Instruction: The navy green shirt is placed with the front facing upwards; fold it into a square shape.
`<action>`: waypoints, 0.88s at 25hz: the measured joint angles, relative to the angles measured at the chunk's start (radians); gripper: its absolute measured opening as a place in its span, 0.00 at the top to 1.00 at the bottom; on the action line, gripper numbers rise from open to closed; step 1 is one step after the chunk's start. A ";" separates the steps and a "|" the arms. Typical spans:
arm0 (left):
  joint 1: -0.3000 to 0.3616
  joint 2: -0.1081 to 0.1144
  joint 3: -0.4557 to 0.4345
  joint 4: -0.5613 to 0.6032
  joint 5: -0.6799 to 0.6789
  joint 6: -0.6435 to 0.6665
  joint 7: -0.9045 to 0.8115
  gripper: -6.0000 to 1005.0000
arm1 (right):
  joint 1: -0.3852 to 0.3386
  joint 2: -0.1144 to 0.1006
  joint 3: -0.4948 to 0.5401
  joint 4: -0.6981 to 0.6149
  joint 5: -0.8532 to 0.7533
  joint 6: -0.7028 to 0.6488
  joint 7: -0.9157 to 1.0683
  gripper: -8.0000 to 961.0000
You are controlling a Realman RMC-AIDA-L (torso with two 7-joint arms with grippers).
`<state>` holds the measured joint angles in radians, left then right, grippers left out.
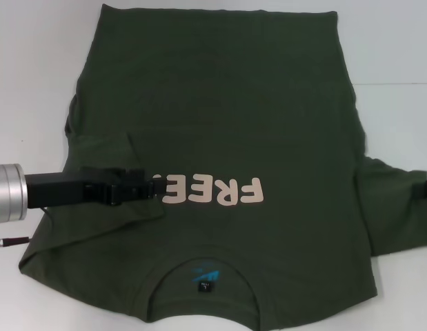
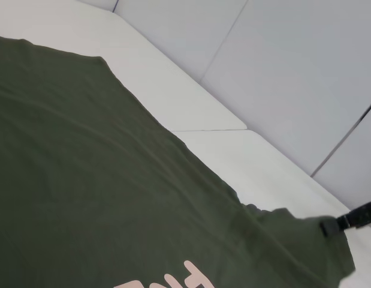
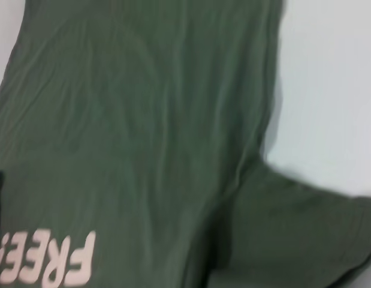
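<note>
The navy green shirt [image 1: 234,117] lies front up on the white table [image 1: 34,69], collar and black neck label [image 1: 207,283] nearest me. The pink "FREE" print [image 1: 216,192] runs across the chest. The shirt's left sleeve is folded in over the body. My left gripper [image 1: 158,187] sits at the edge of that flap, next to the print, shut on the cloth. My right gripper [image 1: 425,187] is at the picture's right edge, on the tip of the spread right sleeve. The left wrist view shows this right gripper [image 2: 352,218] pinching the raised sleeve tip of the shirt [image 2: 83,180].
White table surface shows on all sides of the shirt. A seam between table panels [image 2: 209,130] runs beyond the shirt's far side, with a pale wall [image 2: 305,72] behind it. The right wrist view shows mainly the shirt [image 3: 143,120] and bare table [image 3: 329,90].
</note>
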<state>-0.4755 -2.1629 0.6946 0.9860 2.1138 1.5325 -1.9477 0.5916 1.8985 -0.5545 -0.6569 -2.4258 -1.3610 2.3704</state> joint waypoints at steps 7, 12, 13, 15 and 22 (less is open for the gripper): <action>0.000 0.000 -0.007 0.002 -0.038 -0.002 -0.024 0.33 | 0.036 -0.019 0.003 -0.029 0.003 0.012 0.037 0.96; 0.001 0.005 -0.039 0.004 -0.053 -0.008 -0.063 0.33 | 0.068 -0.025 -0.002 -0.028 -0.017 0.010 0.086 0.95; 0.001 0.005 -0.049 0.004 -0.054 -0.008 -0.064 0.33 | 0.071 -0.029 -0.003 -0.028 -0.019 0.004 0.093 0.95; 0.001 0.006 -0.067 0.003 -0.055 -0.008 -0.065 0.33 | 0.076 -0.039 -0.003 -0.028 -0.027 -0.004 0.109 0.94; 0.003 0.007 -0.091 -0.002 -0.055 -0.010 -0.063 0.33 | 0.069 -0.055 0.018 -0.038 -0.033 -0.009 0.133 0.93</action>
<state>-0.4720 -2.1557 0.6040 0.9839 2.0583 1.5229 -2.0110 0.6605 1.8433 -0.5361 -0.6948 -2.4586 -1.3700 2.5031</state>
